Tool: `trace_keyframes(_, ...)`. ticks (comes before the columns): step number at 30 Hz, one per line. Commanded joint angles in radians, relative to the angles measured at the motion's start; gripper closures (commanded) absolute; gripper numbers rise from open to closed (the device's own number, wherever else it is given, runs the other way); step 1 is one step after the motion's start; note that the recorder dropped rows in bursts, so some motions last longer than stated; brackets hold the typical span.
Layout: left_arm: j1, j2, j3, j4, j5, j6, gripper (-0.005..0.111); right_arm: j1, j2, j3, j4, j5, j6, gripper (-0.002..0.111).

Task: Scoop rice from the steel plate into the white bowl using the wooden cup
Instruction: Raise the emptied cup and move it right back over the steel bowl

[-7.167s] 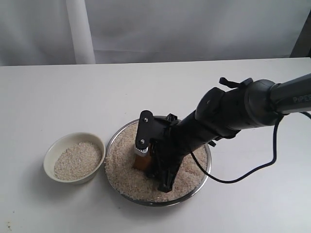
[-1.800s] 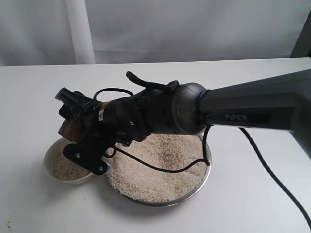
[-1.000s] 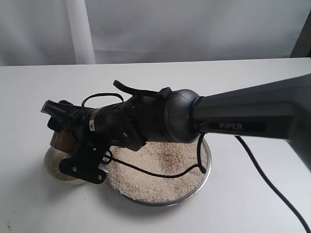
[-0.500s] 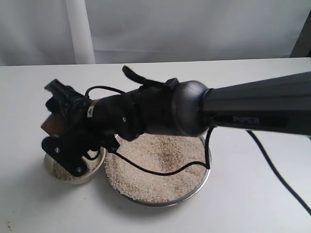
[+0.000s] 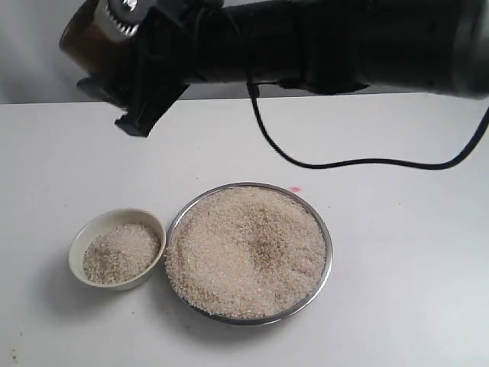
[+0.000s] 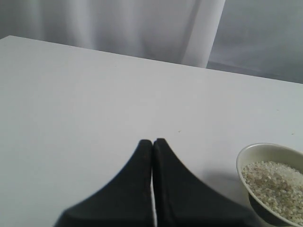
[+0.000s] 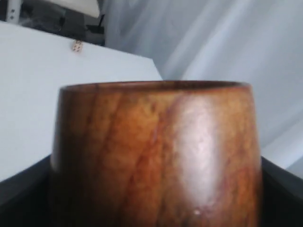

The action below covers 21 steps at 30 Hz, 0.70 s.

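Note:
The steel plate (image 5: 327,252) sits at front centre, heaped with pale rice (image 5: 244,248). Left of it, touching its rim, stands the white bowl (image 5: 79,245), partly filled with rice (image 5: 121,252); its rim also shows in the left wrist view (image 6: 265,147). My right gripper (image 5: 114,46) hangs high at the upper left, close to the camera, shut on the wooden cup (image 5: 80,34). That glossy brown cup (image 7: 156,151) fills the right wrist view. My left gripper (image 6: 152,142) is shut and empty over bare table beside the bowl.
The white table (image 5: 397,138) runs round both vessels. A black cable (image 5: 367,162) loops down from the right arm above the plate. A pale curtain (image 6: 142,23) closes the back.
The right arm has lifted the cup from just over the bowl up and toward the camera. The bowl and plate now stand uncovered.

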Motion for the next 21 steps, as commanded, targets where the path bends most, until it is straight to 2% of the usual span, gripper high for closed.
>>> trace_keyframes(1,-0.003,-0.002,-0.004,-0.006,-0.006,-0.001,0.107,-0.067,-0.043,0.048,0.181,0.01,-0.047,0.108)
trace_keyframes(5,-0.003,-0.002,-0.004,-0.006,-0.006,-0.001,0.107,-0.093,-0.054,0.155,0.181,-0.003,-0.047,0.108)
trace_keyframes(7,-0.003,-0.002,-0.004,-0.006,-0.006,-0.001,0.107,-0.093,-0.054,0.195,0.079,-0.006,-0.047,0.108)
trace_keyframes(14,-0.003,-0.002,-0.004,-0.006,-0.006,-0.001,0.107,-0.101,-0.054,0.234,0.044,0.028,-0.008,0.108)
trace_keyframes(16,-0.003,-0.002,-0.004,-0.006,-0.006,-0.001,0.107,-0.119,-0.056,0.224,-0.055,0.067,0.096,0.108)
trace_keyframes(19,-0.003,-0.002,-0.004,-0.006,-0.006,-0.001,0.107,-0.138,-0.056,0.187,-0.35,0.087,0.364,0.108)
trace_keyframes(21,-0.003,-0.002,-0.004,-0.006,-0.006,-0.001,0.107,-0.15,-0.056,0.167,-0.465,0.078,0.522,0.108)
